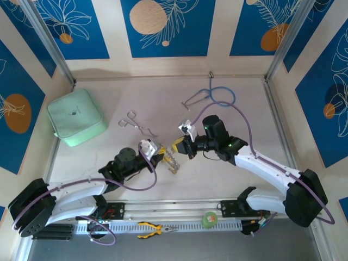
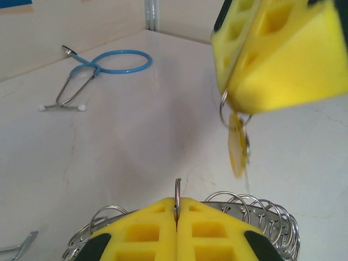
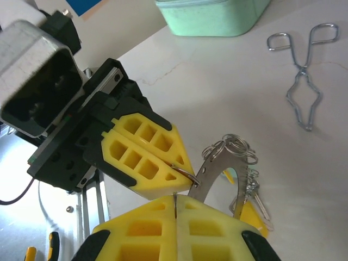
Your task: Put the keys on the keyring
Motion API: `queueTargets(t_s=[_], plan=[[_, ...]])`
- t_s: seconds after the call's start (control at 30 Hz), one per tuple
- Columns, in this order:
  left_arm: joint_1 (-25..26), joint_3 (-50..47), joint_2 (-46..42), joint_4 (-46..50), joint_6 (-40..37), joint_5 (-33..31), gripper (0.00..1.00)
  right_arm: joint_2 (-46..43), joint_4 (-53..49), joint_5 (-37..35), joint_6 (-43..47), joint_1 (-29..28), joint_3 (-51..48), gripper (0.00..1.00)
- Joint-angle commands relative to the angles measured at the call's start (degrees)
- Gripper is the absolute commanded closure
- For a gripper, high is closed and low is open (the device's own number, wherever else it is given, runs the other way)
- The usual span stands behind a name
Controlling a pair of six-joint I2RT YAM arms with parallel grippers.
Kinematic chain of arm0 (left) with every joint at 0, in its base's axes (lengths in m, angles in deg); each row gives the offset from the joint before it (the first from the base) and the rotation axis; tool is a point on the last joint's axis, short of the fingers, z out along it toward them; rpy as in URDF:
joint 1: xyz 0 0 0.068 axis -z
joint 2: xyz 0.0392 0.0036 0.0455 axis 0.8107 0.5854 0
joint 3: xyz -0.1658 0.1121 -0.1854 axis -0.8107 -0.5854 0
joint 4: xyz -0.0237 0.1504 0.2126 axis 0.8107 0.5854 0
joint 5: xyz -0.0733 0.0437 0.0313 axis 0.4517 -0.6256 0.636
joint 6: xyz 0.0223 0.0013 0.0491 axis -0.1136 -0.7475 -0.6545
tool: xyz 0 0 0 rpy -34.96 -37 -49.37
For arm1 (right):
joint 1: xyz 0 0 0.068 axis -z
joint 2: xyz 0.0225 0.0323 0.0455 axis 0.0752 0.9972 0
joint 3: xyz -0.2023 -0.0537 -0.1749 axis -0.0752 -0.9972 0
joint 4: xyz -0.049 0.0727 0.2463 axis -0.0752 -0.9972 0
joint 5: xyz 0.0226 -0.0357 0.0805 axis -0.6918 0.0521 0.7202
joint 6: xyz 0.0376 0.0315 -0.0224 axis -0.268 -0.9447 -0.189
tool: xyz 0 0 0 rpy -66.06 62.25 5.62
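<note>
The threading step is in hand. The left gripper (image 2: 177, 209) is clenched on one small upright loop on the rim of the keyring (image 2: 272, 215), holding the ring well above the table (image 1: 109, 92) between the two arms. The right gripper (image 2: 227, 92) is clamped on the little ring of a yellow key (image 2: 237, 145), which dangles just beside and above the keyring without touching it. Next, I judge, the right arm must bring that little ring down to the held loop and work it on, which calls for fine alignment while the left keeps a steady hold
</note>
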Motion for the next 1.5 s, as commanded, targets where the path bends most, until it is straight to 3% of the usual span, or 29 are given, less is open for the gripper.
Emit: queueTargets(t_s=[0.0,0.3,0.9,1.47], plan=[[-0.12,-0.16,-0.22,-4.64,2.83,2.09,1.00,1.99,1.85,1.27,0.23,-1.15,0.70,1.00],[-0.11,0.24,-0.24,-3.90,3.24,4.13,1.00,3.31,2.47,2.98,3.78,-1.62,0.73,1.00],[-0.13,0.06,-0.21,-3.64,2.46,5.40,1.00,5.23,4.53,5.01,-0.23,0.46,1.06,1.00],[-0.12,0.01,-0.54,-6.72,4.89,5.58,1.00,9.02,0.03,0.59,-2.62,0.48,3.82,1.00]])
